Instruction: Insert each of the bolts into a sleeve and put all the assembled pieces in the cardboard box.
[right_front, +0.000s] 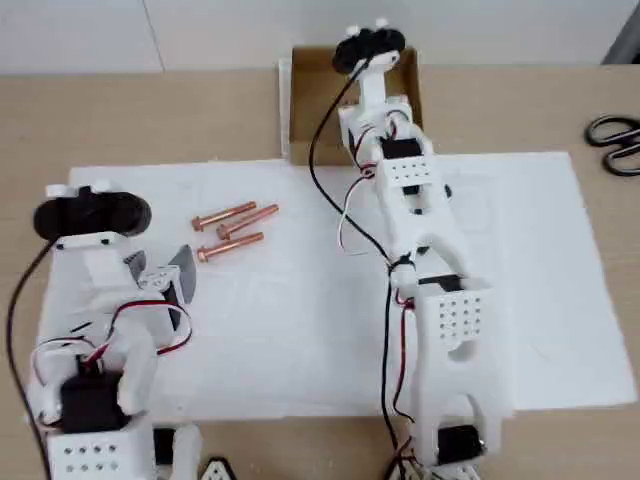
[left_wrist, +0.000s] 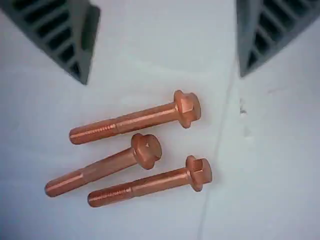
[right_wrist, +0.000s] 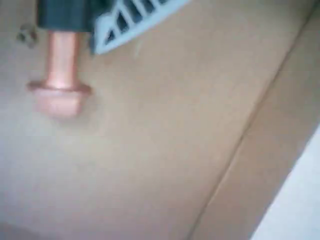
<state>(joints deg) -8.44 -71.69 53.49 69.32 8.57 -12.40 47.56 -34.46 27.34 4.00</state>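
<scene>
1. Left fingers, grey and ribbed, stand spread over three copper flange-headed bolts lying side by side.
2. Right fingers pinch a dark sleeve; its copper bolt hangs head-down over the cardboard box floor.

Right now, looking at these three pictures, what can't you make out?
High view: the right arm covers most of the box, so pieces inside can't be counted.
Right wrist view: the bolt is blurred, its shaft end cut off by the edge; the dark part there may be a sleeve, unclear.
High view: the scissors are partly cut off by the edge.
</scene>
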